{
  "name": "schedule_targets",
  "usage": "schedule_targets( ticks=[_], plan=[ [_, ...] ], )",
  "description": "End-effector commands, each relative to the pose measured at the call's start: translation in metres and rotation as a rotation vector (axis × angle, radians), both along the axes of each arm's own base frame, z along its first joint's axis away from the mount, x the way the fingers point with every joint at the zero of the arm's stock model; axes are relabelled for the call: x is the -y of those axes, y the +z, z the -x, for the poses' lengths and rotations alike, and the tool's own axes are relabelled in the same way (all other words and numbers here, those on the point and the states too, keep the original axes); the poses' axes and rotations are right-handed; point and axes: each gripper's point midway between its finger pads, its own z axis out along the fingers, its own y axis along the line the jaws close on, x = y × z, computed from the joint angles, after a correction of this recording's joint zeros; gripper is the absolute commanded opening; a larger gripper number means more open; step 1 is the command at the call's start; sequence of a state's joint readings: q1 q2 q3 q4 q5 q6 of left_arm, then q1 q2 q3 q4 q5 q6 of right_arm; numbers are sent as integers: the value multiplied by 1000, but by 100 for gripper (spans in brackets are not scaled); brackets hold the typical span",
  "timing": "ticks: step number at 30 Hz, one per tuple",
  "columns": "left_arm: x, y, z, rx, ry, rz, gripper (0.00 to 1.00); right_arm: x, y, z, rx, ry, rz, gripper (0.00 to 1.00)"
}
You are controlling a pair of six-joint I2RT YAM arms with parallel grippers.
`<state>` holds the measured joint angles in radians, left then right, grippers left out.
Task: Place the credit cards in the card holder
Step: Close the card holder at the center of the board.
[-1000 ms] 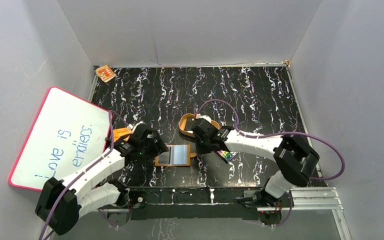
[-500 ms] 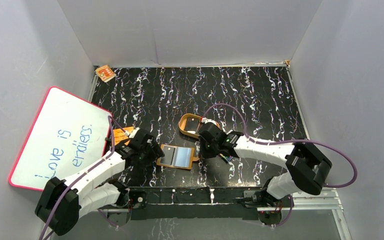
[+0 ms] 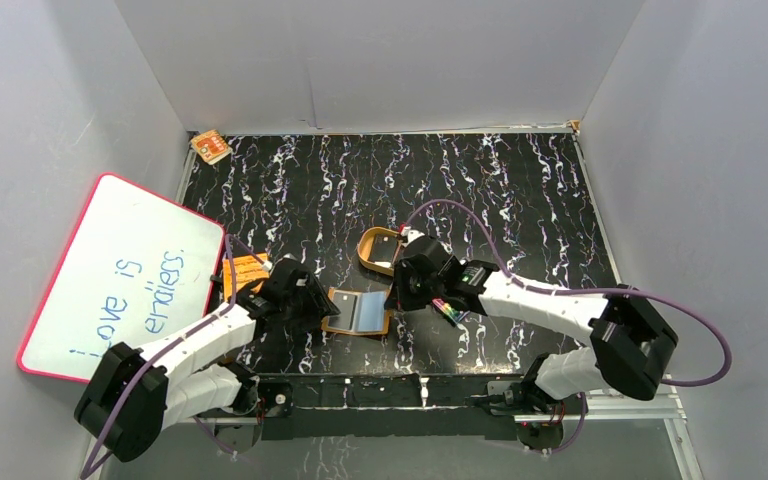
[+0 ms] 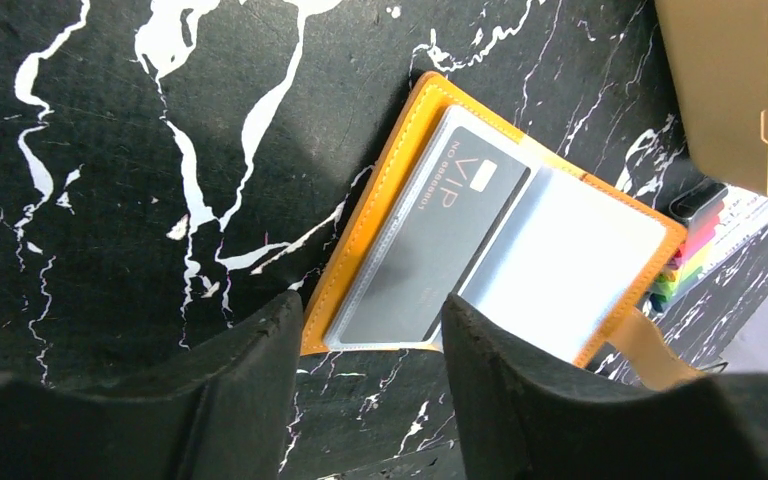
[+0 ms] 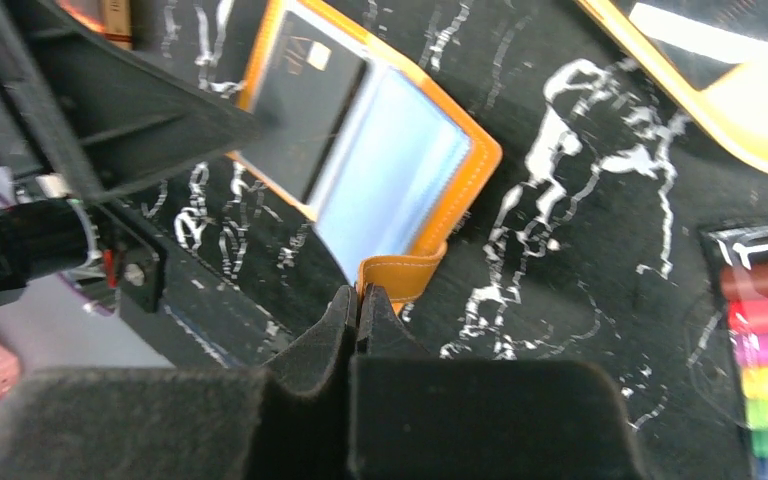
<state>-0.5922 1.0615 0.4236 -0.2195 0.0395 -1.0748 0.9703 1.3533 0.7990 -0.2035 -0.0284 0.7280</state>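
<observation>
Left pincer (image 4: 370, 305) hangs released astride the open wallet's (image 4: 585, 250) near edge, a stiff, slick card (image 4: 430, 250) sleeved just ahead, while my right pincer (image 5: 358, 295) is clenched at the light, floppy tab (image 5: 400, 272), which I judge the best hold.

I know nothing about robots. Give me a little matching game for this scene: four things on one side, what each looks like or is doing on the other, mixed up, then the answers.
Things:
1. credit card
2. left gripper
3. right gripper
4. marker pack

States:
a. shut, tips at the orange snap tab
b. striped in many colours, lying apart from the wallet
c. black, lying inside the open card holder
d. open, one finger on each side of the card holder's near edge

Pairs: 1-c, 2-d, 3-a, 4-b
</observation>
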Motion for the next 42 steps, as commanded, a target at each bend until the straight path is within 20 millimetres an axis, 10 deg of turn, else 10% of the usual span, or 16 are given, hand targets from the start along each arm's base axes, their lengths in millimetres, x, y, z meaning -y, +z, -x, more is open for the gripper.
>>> schedule_targets(
  ticks=[1, 16, 42],
  plan=[
    [0, -6, 12, -36, -43, 2, 48, -38, 49, -9, 47, 54, -184, 0],
    [1, -15, 17, -40, -79, 3, 26, -91, 70, -19, 6, 106, -353, 0],
    [-33, 40, 15, 89, 94, -25, 37, -146, 18, -40, -112, 88, -351, 0]
  ],
)
